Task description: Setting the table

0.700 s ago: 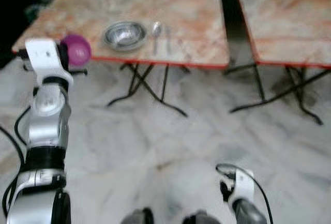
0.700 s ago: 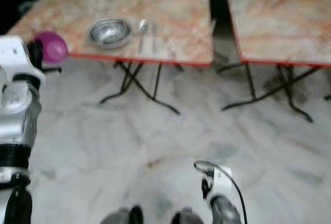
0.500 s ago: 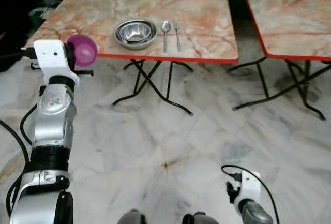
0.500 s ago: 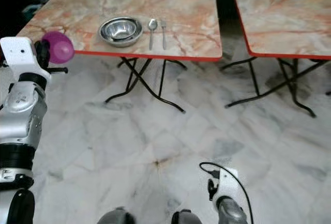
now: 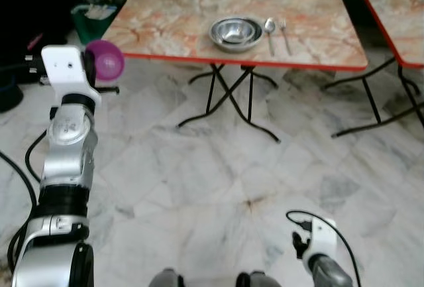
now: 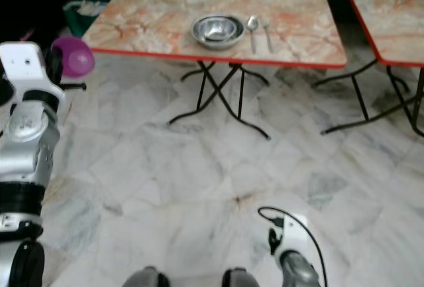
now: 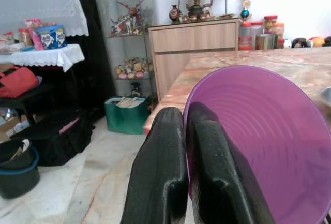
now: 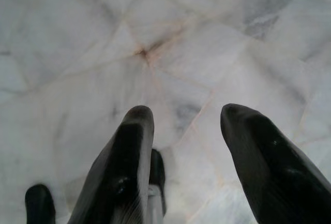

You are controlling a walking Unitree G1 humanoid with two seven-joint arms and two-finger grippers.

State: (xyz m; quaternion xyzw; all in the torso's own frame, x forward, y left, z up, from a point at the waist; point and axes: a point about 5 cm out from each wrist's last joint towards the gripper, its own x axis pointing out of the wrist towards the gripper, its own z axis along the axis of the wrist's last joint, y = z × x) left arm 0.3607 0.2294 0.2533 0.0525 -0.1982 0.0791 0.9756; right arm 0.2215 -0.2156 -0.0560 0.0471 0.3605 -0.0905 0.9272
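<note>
A purple plastic cup (image 5: 106,60) hangs in the air off the near left corner of the marble-topped table (image 5: 179,8), well short of its red edge. My left gripper (image 7: 185,131) is shut on the cup's (image 7: 258,146) rim, one finger inside and one outside. On the table stand a steel bowl (image 5: 235,32), and just right of it a spoon (image 5: 269,28) and a fork (image 5: 284,30), side by side. My right gripper (image 8: 183,131) hangs low over the floor at my right side, fingers open, nothing between them.
A second marble table (image 5: 391,2) stands to the right across a narrow gap. Black folding legs (image 5: 228,98) cross under the near table. A green bin (image 5: 94,22) and dark furniture sit at the far left. Pale marble floor (image 5: 218,168) lies between me and the tables.
The camera has swung left, so the tables have slid right and up in view. The left arm still holds the cup at the same height; the right arm still hangs.
</note>
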